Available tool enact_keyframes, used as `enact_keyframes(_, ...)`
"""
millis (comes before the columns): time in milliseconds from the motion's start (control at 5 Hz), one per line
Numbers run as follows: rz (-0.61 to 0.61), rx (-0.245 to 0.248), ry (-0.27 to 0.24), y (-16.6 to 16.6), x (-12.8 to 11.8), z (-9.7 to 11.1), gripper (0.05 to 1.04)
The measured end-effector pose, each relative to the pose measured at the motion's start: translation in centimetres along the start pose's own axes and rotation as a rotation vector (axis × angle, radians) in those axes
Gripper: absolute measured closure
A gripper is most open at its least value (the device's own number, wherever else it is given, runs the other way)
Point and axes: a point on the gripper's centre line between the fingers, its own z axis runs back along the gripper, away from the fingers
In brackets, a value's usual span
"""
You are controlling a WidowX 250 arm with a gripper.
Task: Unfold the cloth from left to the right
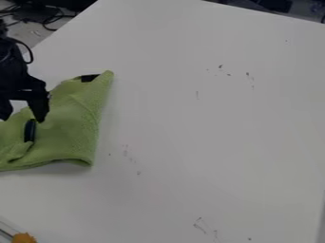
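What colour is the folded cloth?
The cloth is yellowish green, seen best in the camera view.

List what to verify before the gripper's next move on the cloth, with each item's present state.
1. Cloth on the table: ok.
2. Gripper at the cloth: ok, at the left of the view.
3. Jaws open: ok, set apart.
4. Jaws low enough to pinch the cloth: cannot tell.
5. Cloth spread flat: not ok, it is rumpled.
6. Orange thing apart from the cloth: ok.
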Motion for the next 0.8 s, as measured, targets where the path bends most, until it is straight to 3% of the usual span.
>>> enact_keyframes(200,0.011,-0.009,0.002,0.2,0.0,-0.7,0.104)
enact_keyframes(600,0.015,-0.027,0.041,0.2,-0.3,-2.2,0.426)
enact_keyframes(800,0.012,-0.031,0.044,0.3,-0.1,-2.5,0.542)
